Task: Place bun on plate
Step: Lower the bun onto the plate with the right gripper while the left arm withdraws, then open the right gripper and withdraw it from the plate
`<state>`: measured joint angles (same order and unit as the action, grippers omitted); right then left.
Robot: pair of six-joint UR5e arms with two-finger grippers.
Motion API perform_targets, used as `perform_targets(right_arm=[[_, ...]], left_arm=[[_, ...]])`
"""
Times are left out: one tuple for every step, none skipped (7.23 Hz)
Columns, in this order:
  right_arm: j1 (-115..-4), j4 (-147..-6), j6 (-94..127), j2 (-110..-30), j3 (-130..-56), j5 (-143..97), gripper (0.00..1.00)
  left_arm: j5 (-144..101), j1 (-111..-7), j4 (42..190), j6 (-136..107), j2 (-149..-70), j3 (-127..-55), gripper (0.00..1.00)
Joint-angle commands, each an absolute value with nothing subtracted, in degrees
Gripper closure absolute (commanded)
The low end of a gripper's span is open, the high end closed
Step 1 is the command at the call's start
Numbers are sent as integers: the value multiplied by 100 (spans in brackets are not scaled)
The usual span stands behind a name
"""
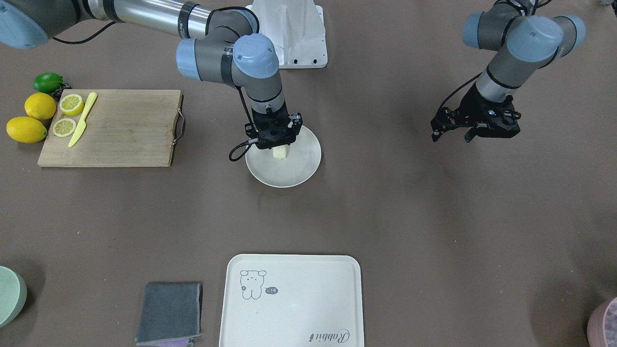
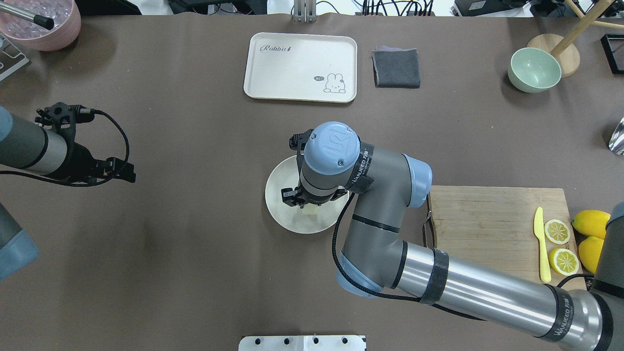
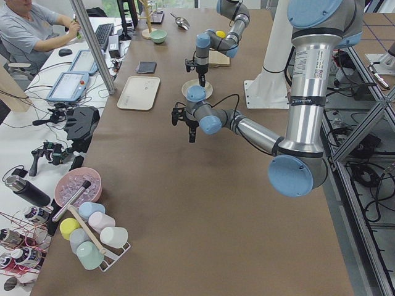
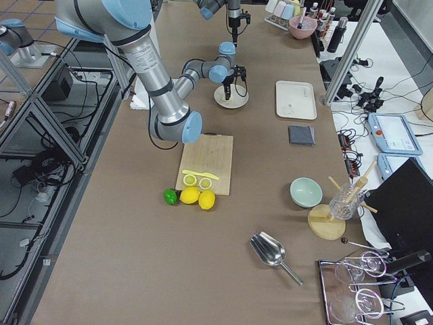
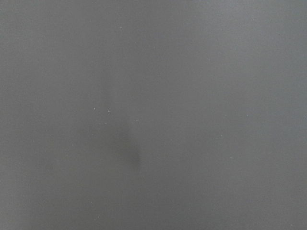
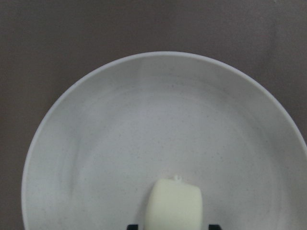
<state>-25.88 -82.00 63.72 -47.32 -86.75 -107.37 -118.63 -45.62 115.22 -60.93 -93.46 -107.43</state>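
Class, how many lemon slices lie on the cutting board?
2: one slice at the board's corner, the other slice beside it, both next to the knife. None seems hidden.

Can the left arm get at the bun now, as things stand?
Probably not. The bun lies on the plate with the right gripper directly above it, blocking the way from above. The left gripper hangs well off to the side.
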Motion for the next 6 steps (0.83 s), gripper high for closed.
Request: perform_targets(right_arm=[[-2593, -8200, 6346, -4755, -8692, -10661, 0], [-2784, -8270, 6328, -4772, -8919, -10748, 0], [-3212, -8497, 6285, -5094, -9469, -11236, 0], [-3861, -8664, 5971, -5733, -10101, -11842, 0], [-4459, -8666, 4976, -6496, -10490, -12204, 0], [-5222, -8675, 3635, -7148, -10520, -12643, 0]], left_arm=[[-11856, -4553, 11522, -6091, -9369, -10697, 3], [-11874, -4561, 11522, -6082, -9378, -10696, 3], [-11961, -4727, 11479, -5995, -9361, -10688, 3], [-12301, -5181, 11470, -5237, -9317, -10548, 3], [-12748, -5768, 11470, -4412, -9073, -10329, 3], [-12927, -6462, 11444, -3063, -8774, -10153, 3]])
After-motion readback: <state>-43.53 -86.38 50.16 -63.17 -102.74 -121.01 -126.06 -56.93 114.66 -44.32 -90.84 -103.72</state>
